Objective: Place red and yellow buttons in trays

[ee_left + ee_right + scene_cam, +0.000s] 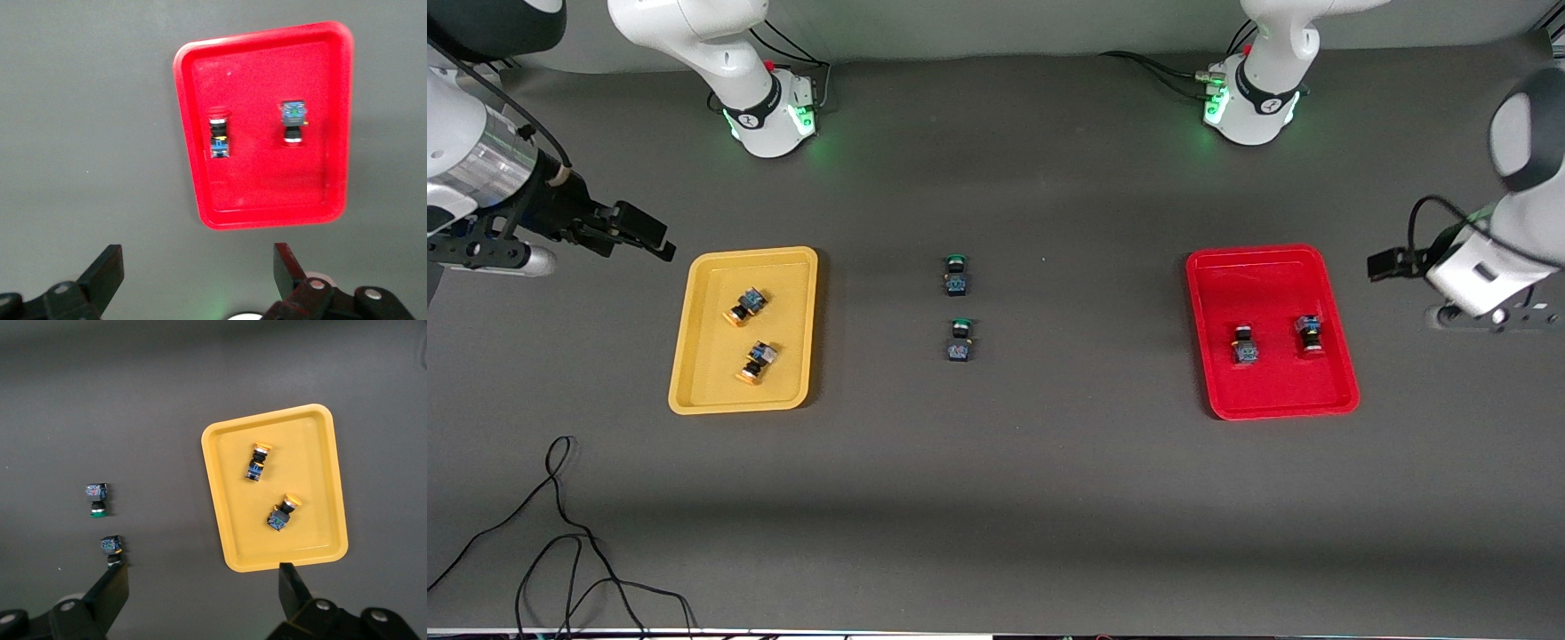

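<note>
The yellow tray [743,331] sits on the dark desk [1049,498] toward the right arm's end. Two yellow buttons lie on their sides in it, one [746,305] farther from the front camera and one [757,362] nearer. They are close together but not touching.

The red tray [1270,331] sits toward the left arm's end of the desk. Two red buttons lie in it side by side, a little apart: one [1245,344] more toward the middle of the desk, the other [1310,334] more toward the end edge.

Two green buttons [956,275] [960,340] lie in the middle of the desk, between the trays.

The right end effector [633,233] hangs in the air by the yellow tray's corner. Its fingers [113,590] are wide apart and hold nothing.

The left end effector [1387,264] hangs in the air just past the red tray, near the end edge of the desk. Its fingers [107,270] are wide apart too, with nothing between them.
</note>
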Available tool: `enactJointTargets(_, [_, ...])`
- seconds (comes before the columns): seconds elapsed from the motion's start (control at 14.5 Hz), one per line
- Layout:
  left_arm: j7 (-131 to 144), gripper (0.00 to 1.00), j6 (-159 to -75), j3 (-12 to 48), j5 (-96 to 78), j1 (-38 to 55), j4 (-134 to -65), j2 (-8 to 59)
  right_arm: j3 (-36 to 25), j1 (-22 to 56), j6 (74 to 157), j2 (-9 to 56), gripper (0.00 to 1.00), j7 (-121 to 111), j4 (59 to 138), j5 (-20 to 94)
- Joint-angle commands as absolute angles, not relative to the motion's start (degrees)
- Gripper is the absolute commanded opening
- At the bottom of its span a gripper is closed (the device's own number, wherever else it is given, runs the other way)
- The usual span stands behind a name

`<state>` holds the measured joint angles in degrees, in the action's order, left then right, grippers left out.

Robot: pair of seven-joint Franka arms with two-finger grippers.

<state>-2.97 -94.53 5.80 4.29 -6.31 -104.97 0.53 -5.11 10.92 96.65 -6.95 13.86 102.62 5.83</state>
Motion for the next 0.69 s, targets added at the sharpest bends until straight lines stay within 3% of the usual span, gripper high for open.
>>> enactJointTargets(0.0, [-4.04,1.0,-90.54,5.63,1.77,-4.93,-101.88,-1.67,-4.75,11.85,95.97,-7.38,1.0,12.48,102.13,4.48])
enactJointTargets(0.21, [-3.26,1.0,-86.67,4.31,1.32,-0.88,-96.25,-0.53,-5.1,11.95,95.54,-7.47,1.0,12.13,102.39,4.57])
enactJointTargets(0.62, [-1.06,1.0,-82.88,1.51,-1.14,2.71,-93.17,-0.18,-5.27,11.87,95.89,-6.95,1.0,11.69,102.31,4.22])
